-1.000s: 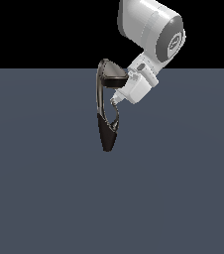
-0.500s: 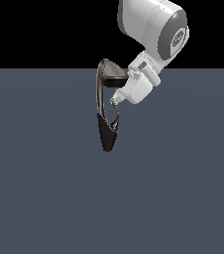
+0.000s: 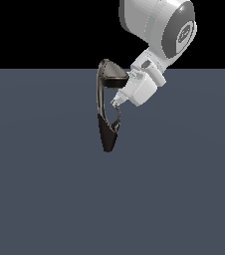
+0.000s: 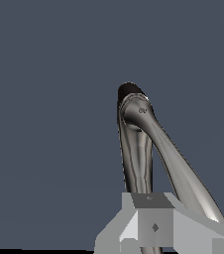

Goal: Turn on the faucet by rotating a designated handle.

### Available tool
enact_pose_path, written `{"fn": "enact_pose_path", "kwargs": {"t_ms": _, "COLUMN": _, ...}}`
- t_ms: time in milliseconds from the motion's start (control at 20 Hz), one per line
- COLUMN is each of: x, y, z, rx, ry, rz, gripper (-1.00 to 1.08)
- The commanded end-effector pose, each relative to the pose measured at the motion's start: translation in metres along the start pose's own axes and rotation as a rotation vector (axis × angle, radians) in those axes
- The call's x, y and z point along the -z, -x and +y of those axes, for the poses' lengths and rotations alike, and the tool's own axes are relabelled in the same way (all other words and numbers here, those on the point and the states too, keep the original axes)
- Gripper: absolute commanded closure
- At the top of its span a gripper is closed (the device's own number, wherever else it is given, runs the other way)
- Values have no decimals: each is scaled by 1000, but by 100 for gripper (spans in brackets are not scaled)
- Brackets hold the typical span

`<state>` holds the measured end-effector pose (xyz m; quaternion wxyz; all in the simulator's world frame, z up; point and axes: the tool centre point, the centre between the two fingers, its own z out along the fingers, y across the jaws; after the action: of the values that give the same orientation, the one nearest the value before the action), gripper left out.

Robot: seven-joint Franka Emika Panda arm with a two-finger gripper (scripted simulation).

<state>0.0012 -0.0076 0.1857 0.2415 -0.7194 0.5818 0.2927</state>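
closest to the wrist camera sat the claw (image 4: 153,225), a pale grey block low in that view, pressed right up against the faucet's metal so that the silvery shafts seemed to rise straight out of it. whether its fingers were spread or closed i could not tell; no fingertip or gap showed clearly in either view. it did look to be touching, or all but touching, the lever.

just beyond the claw ran the handle (image 3: 117,115), a thin curved silver lever that branched from the faucet's lower body. in the exterior view the claw (image 3: 117,102) met it at its upper end, on the exterior view's right of the neck. in the wrist view the handle (image 4: 183,168) swept away from the claw toward a rounded joint further off.

behind that stood the faucet (image 3: 104,107) itself, dark and slender, with a tapered base at the bottom, a thin neck and a wide hooded head that lay against the arm's white wrist. it stood on the plain slate-blue bench (image 3: 45,189), near the middle of the exterior view.

my judgement was that the step in hand was making contact with the lever, with the turning not yet visibly done. the next move would call for a steady push or pull along the handle's arc about its pivot, keeping contact so the thin lever did not slip off the claw.
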Motion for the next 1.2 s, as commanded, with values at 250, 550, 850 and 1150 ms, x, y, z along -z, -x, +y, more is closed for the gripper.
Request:
{"fn": "enact_pose_path", "kwargs": {"t_ms": 250, "x": 0, "y": -7, "z": 24, "rx": 1, "ry": 4, "rz": -3, "gripper": 108}}
{"fn": "enact_pose_path", "kwargs": {"t_ms": 550, "x": -1, "y": -14, "z": 49, "rx": 3, "ry": 9, "rz": -6, "gripper": 108}}
{"fn": "enact_pose_path", "kwargs": {"t_ms": 850, "x": 0, "y": -25, "z": 50, "rx": 19, "ry": 4, "rz": -3, "gripper": 108}}
{"fn": "enact_pose_path", "kwargs": {"t_ms": 1150, "x": -1, "y": -64, "z": 70, "rx": 4, "ry": 10, "rz": -7, "gripper": 108}}
